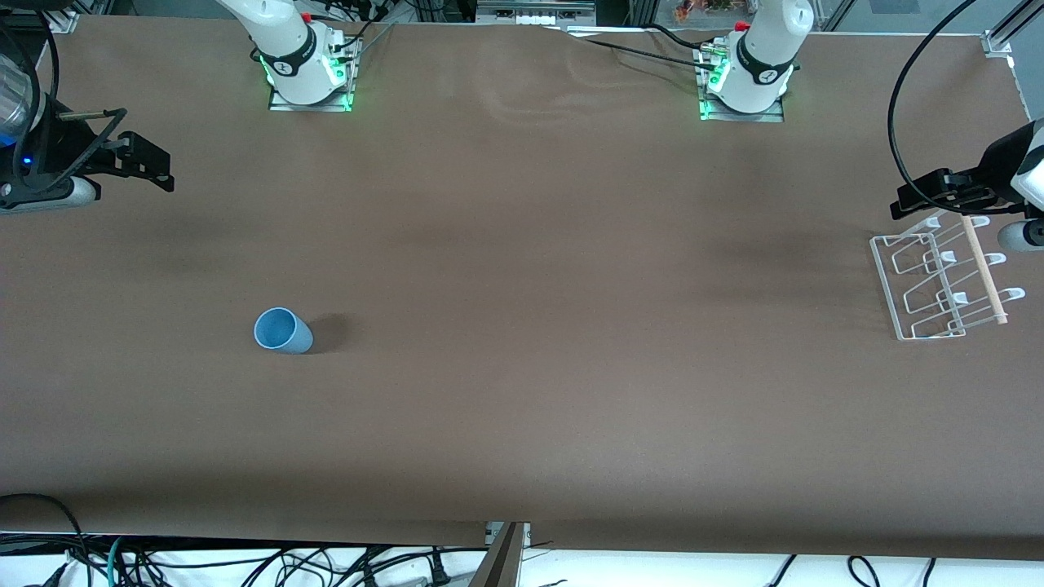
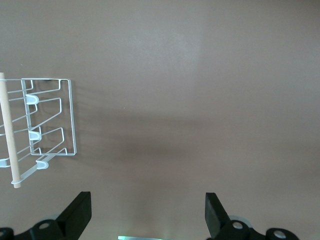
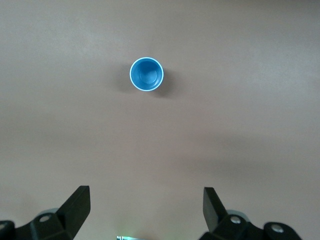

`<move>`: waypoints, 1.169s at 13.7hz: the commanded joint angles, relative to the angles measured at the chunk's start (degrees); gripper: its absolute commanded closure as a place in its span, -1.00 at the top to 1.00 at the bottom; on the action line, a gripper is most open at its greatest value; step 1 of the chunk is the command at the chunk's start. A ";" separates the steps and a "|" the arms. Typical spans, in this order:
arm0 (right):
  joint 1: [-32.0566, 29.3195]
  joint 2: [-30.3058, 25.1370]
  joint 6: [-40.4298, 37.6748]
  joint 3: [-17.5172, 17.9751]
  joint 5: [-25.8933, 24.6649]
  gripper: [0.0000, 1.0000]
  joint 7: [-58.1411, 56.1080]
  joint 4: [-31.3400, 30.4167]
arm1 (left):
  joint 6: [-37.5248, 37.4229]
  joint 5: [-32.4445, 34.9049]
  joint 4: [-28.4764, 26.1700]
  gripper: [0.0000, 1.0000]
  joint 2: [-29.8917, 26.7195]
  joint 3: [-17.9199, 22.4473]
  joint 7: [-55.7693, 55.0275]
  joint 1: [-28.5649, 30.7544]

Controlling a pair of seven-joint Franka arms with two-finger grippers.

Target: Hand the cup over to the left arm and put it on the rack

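The light-blue cup (image 1: 282,331) stands upright on the brown table toward the right arm's end; it also shows in the right wrist view (image 3: 146,74), mouth up. The white wire rack (image 1: 938,277) with its wooden rod (image 1: 984,271) sits at the left arm's end and also shows in the left wrist view (image 2: 47,122). My right gripper (image 1: 159,167) hangs open and empty above the table's right-arm end, apart from the cup; its own view shows it as well (image 3: 146,192). My left gripper (image 1: 917,200) hangs open and empty high above bare table beside the rack; its own view shows it too (image 2: 147,200).
Both arm bases (image 1: 310,73) (image 1: 744,81) stand along the table edge farthest from the front camera. A black cable (image 1: 897,122) loops above the left arm's end. Cables (image 1: 245,567) lie below the table's near edge. Bare brown table (image 1: 571,285) lies between cup and rack.
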 commanded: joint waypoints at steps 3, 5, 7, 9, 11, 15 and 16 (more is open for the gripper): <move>0.27 -0.18 0.58 0.33 -1.03 1.00 -0.37 1.30 | -0.12 -0.16 0.87 1.00 0.30 0.03 -0.65 -0.08; 0.27 -0.18 0.49 0.33 -1.03 1.00 -0.28 1.12 | -0.12 -0.16 0.87 1.00 0.30 0.03 -0.57 0.00; 0.18 -0.27 0.32 0.24 -0.94 1.00 -0.37 1.12 | -0.12 -0.16 0.87 1.00 0.30 0.03 -0.57 0.09; 0.18 -0.18 0.32 0.24 -0.94 1.00 -0.37 1.12 | -0.12 -0.16 0.87 1.00 0.30 0.03 -0.57 0.18; 0.10 -0.18 0.32 0.24 -0.94 1.00 -0.37 1.12 | -0.12 -0.16 0.87 1.00 0.30 0.03 -0.57 0.18; -0.17 0.00 1.11 0.15 -0.68 1.00 -0.28 1.12 | -0.12 -0.16 0.78 1.00 0.38 0.03 -0.48 0.18; -0.08 0.00 1.11 0.15 -0.68 1.00 -0.19 1.12 | -0.12 -0.16 0.87 1.00 0.38 0.03 -0.65 0.00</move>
